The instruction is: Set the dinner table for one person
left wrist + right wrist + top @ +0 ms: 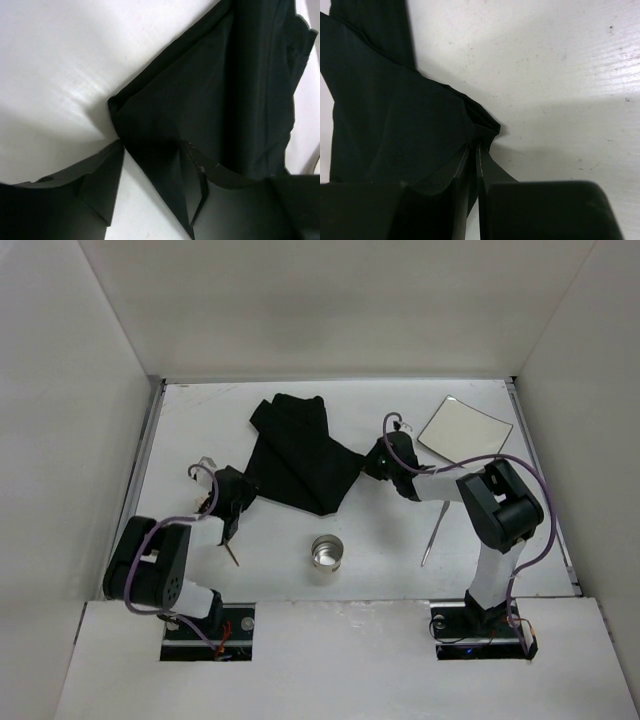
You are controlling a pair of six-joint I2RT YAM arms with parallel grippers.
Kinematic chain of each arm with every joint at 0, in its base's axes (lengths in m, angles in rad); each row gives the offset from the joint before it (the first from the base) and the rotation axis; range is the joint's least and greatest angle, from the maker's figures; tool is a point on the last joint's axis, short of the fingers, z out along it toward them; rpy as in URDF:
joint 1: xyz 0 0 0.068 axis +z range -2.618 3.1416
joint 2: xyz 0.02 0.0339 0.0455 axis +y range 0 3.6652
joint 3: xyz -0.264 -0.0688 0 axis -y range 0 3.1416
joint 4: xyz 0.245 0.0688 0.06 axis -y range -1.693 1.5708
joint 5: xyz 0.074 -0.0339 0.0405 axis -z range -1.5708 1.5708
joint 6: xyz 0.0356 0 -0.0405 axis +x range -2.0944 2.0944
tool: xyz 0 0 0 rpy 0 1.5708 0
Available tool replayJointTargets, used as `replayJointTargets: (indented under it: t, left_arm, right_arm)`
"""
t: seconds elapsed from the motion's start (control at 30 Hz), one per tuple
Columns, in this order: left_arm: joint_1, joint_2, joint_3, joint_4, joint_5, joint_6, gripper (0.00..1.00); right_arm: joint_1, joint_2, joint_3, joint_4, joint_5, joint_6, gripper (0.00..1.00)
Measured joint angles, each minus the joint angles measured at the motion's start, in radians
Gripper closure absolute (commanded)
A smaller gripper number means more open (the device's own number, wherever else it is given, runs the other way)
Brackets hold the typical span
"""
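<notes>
The black cloth mat (300, 455) lies crumpled and folded on the white dinner table (200, 420), at the middle back. My left gripper (240, 495) is open at the mat's left corner. In the left wrist view the mat (240, 90) has an edge running between the spread jaws of that gripper (152, 150). My right gripper (372, 462) is at the mat's right corner. In the right wrist view that gripper (473, 147) is shut on a bunched corner of the mat (395, 125).
A glossy white square plate (462, 428) lies at the back right. A metal cup (326, 554) stands at the near middle. A silver utensil (432, 532) lies near the right arm, and a thin utensil (232, 555) lies by the left arm. White walls surround the table.
</notes>
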Motion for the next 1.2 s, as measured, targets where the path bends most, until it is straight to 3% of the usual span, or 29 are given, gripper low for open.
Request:
replayJointTargets:
  t: [0.1, 0.27, 0.4, 0.53, 0.63, 0.8, 1.03, 1.2]
  left_arm:
    - [0.019, 0.095, 0.022, 0.077, 0.011, -0.042, 0.9]
    - [0.058, 0.158, 0.027, 0.155, 0.045, -0.111, 0.97]
    - [0.057, 0.142, 0.016, 0.152, 0.043, -0.121, 0.98]
    - [0.035, 0.099, -0.021, 0.148, 0.035, -0.127, 0.98]
    - [0.012, 0.075, -0.035, 0.148, 0.037, -0.127, 0.98]
    - [0.023, -0.009, -0.091, 0.105, 0.015, -0.122, 0.99]
    - [0.026, -0.361, -0.203, -0.092, -0.026, -0.095, 0.93]
    - [-0.006, -0.581, -0.231, -0.259, -0.079, -0.069, 0.76]
  right_arm:
    - [0.0, 0.0, 0.0, 0.015, -0.002, 0.006, 0.91]
    - [-0.01, -0.028, 0.001, 0.019, -0.01, 0.022, 0.94]
    - [-0.055, -0.224, -0.067, 0.011, -0.018, 0.027, 0.95]
    - [-0.096, -0.605, -0.276, 0.002, 0.048, 0.046, 0.95]
    - [-0.062, -0.756, -0.407, -0.026, 0.111, 0.072, 0.94]
    - [0.002, -0.729, -0.512, -0.138, 0.188, 0.113, 0.92]
    - [0.045, -0.65, -0.517, -0.188, 0.183, 0.136, 0.84]
    - [0.045, -0.612, -0.517, -0.203, 0.166, 0.133, 0.56]
